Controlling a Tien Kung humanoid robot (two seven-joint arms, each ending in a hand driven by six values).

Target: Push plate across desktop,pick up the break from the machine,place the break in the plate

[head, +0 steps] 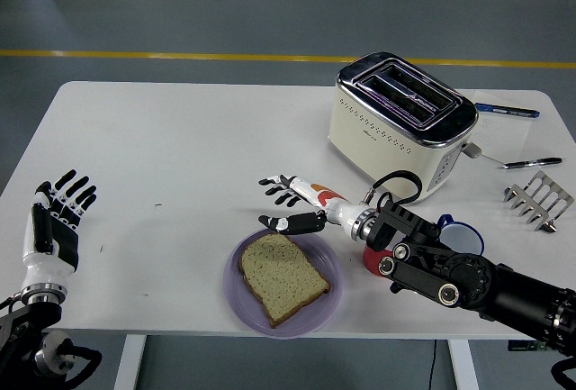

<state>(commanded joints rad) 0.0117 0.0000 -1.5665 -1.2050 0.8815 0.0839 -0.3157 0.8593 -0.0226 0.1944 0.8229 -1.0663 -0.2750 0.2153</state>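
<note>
While the slice of bread (283,277) lies flat in the purple plate (236,298) at the near edge of the white worktop (180,156), the right hand (290,203) hovers just beyond the plate's far rim with its fingers spread and grasping nothing. From that hand the bread sits toward the robot and slightly below, apart from the fingertips, its long axis running on a diagonal from the far left to the near right of the plate. The toaster (402,122) stands farther back and to the right, both slots showing no bread. The left hand (54,223) is raised, released and well apart at the worktop's left edge, so the right one is far nearer to the plate. Judging by this, the placing looks done, and the next move calls for the right arm to draw back clear of the rim without brushing the slice
</note>
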